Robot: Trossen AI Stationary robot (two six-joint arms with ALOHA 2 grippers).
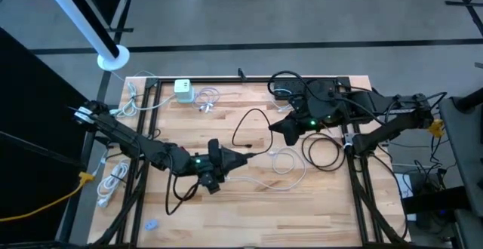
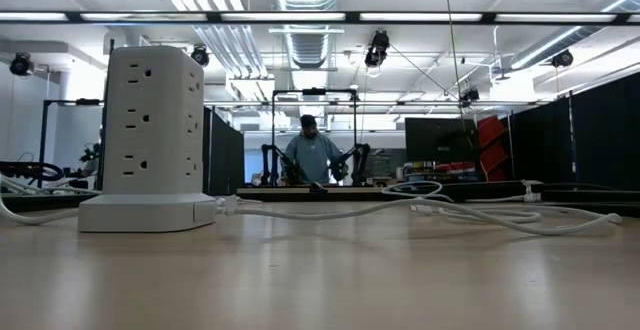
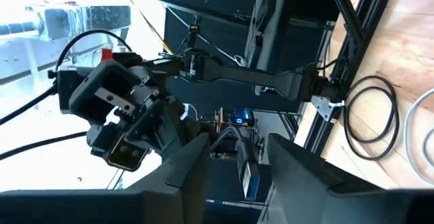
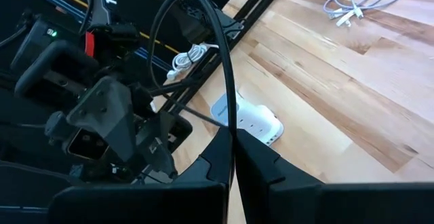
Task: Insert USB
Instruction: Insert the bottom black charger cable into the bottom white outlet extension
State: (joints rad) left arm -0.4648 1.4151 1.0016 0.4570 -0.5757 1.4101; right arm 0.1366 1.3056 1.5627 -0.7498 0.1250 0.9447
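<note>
The left gripper (image 1: 243, 158) hung over the middle of the table with its jaws partly apart; in the left wrist view a small dark USB plug (image 3: 245, 161) stood between the fingers (image 3: 193, 166), though whether they pinched it could not be told. The right gripper (image 1: 278, 126) hovered a little farther back and to the right, its jaws closed on a black cable (image 4: 203, 41) that looped upward from the fingertips.

Both arms worked above a light wooden table (image 1: 249, 211) of butcher-block planks framed in black rails. A white power strip tower (image 2: 148, 140) stood upright near the back left corner, with white cables (image 1: 207, 98) bundled beside it. More white cable (image 1: 290, 166) curled across the middle, and a black coil (image 1: 323, 152) lay near the right edge.

Beyond the table, the low view showed a workshop with ceiling ducts and strip lights (image 2: 300, 15). A person (image 2: 311, 152) stood far off at another bench, between two more arms.
</note>
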